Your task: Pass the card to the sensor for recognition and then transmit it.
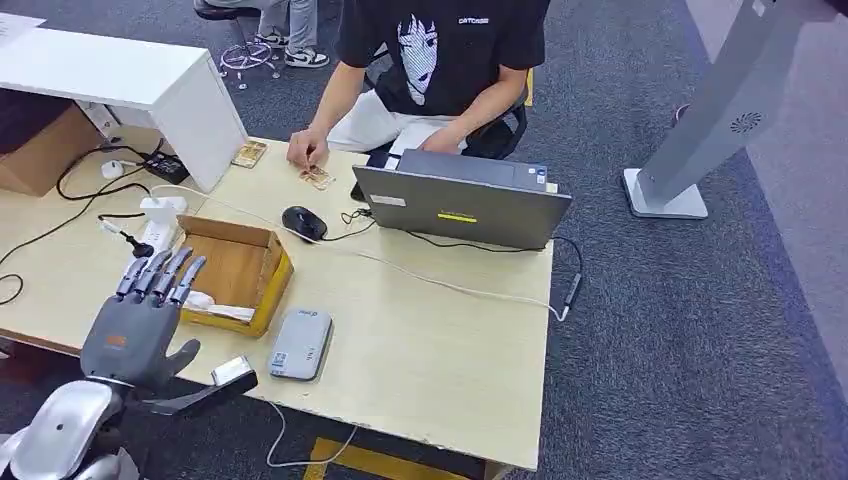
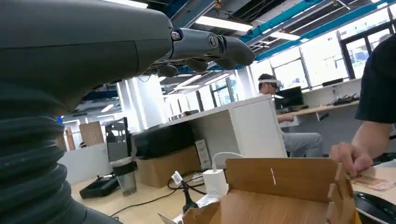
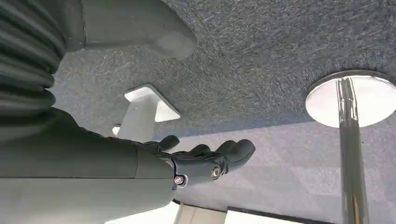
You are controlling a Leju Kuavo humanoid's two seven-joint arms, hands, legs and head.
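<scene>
My left hand (image 1: 140, 318) hovers over the table's near left edge, fingers straight and apart, holding nothing. Its fingers (image 2: 210, 46) reach above an open cardboard box (image 1: 236, 268) (image 2: 280, 186), in which crumpled white paper lies at the near end. The grey-white sensor (image 1: 300, 343) lies flat on the table just right of the box. My right hand (image 3: 205, 158) hangs over grey carpet, fingers loosely extended, with nothing in it. Across the table a seated person's hand (image 1: 305, 150) (image 2: 352, 156) rests by some small cards (image 1: 317, 178) (image 2: 378, 182).
A laptop (image 1: 460, 205) stands open at the far middle, a black mouse (image 1: 303, 222) beside it. Cables and a white charger (image 1: 160, 215) (image 2: 217, 179) lie at the left. A white cabinet (image 1: 150, 85) and a grey stand (image 1: 700, 130) flank the table (image 1: 440, 340).
</scene>
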